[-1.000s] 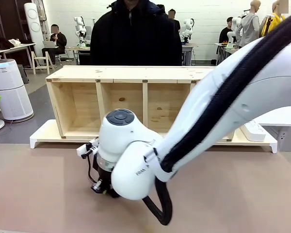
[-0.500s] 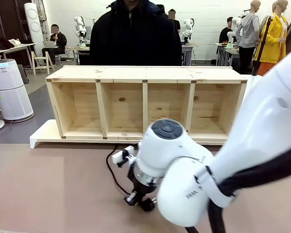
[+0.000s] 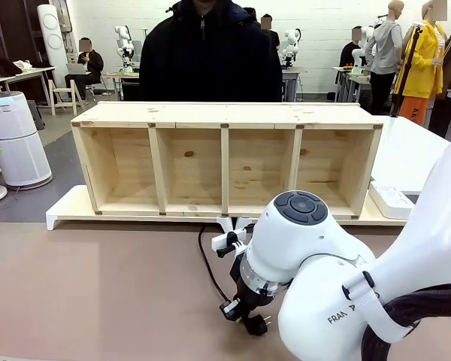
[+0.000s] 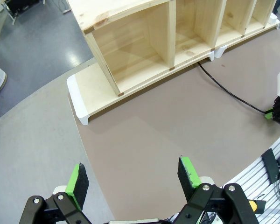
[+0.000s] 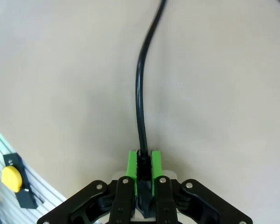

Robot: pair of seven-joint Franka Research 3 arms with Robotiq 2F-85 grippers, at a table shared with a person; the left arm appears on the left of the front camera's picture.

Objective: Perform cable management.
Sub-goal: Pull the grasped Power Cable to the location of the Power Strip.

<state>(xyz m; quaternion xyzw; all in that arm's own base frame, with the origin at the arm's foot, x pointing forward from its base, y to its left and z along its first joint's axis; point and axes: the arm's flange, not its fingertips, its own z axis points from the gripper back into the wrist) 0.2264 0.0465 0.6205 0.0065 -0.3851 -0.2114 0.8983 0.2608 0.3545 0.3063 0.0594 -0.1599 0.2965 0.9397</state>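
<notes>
The right hand point(image 5: 143, 161) pinches the thin, smooth black cable point(image 5: 141, 93), which curves toward twelve o'clock across the matte brown worktop point(image 3: 98, 293). The left hand point(image 4: 133, 175) gapes wide, green pads point(image 4: 78, 182) empty.

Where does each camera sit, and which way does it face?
Front: between the arms, facing the person across the shelf; the right arm and right gripper show.
Left wrist: high above the table, looking down at it and the shelf; the open left gripper shows.
Right wrist: looking down along the right gripper, shut on the cable.
Shared: all three show the cable.
</notes>
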